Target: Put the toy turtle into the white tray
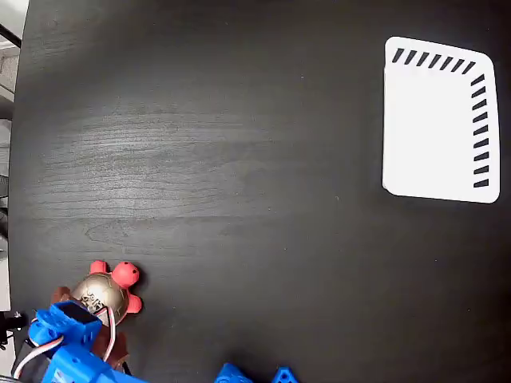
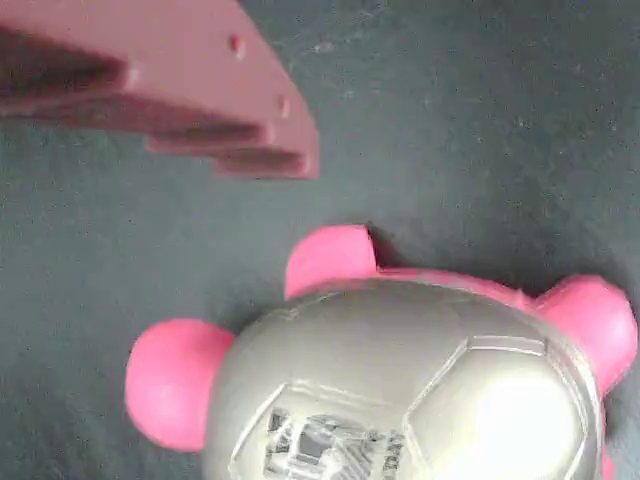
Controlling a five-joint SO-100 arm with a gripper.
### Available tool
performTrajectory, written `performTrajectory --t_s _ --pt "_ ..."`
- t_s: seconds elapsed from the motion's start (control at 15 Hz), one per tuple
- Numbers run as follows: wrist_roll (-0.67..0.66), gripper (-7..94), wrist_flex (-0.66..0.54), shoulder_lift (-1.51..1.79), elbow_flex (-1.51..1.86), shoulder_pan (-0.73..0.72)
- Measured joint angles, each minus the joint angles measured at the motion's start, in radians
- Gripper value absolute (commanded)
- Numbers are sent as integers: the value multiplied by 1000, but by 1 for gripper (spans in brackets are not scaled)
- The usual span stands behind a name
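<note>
The turtle (image 1: pixel 106 292) rests on the dark tabletop (image 1: pixel 239 183) at lower left in the fixed view, well apart from the tray (image 1: pixel 439 120) at upper right. The tool (image 1: pixel 84 319) hovers over the shell; one finger (image 2: pixel 200 90) is visible, its open or closed state cannot be told.

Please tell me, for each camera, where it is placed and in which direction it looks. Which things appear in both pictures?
Fixed view: sits overhead, looks straight down on the dark table; the white tray lies upper right, and the blue arm enters at the lower left.
Wrist view: rides on the arm, looks down at close range; one dark red finger of the hand shows at the top.
Shared: the toy turtle and the table.
</note>
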Motion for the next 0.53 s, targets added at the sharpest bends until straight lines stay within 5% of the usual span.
performTrajectory --t_s 0.53 --pt "81 58 -92 -143 -5 -38"
